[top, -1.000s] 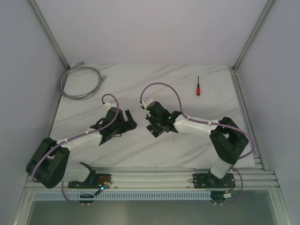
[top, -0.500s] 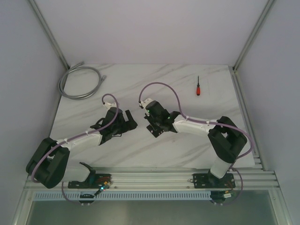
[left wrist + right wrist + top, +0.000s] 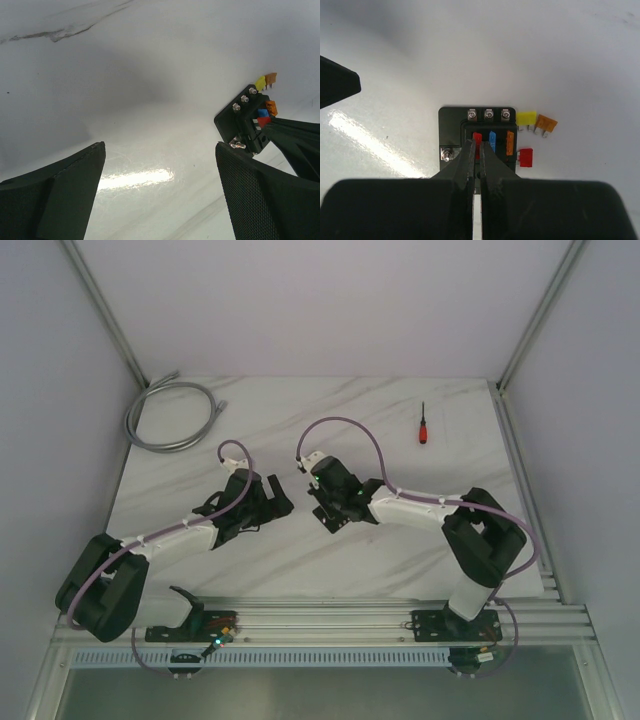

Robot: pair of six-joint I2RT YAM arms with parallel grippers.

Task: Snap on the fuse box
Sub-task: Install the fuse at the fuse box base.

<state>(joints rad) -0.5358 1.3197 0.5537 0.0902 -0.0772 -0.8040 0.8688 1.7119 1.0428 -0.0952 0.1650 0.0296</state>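
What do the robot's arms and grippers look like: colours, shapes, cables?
The left arm and right arm have black joints and white links, with a purple cable looping along each. The left gripper and right gripper are black and two-fingered; the left's pads are finely dotted.

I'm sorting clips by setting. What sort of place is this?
Probably a robot lab test cell: plain panels enclose a marble-look table, the left arm and right arm are bolted to a rail at its edge, with a fuse box and screwdriver laid out.
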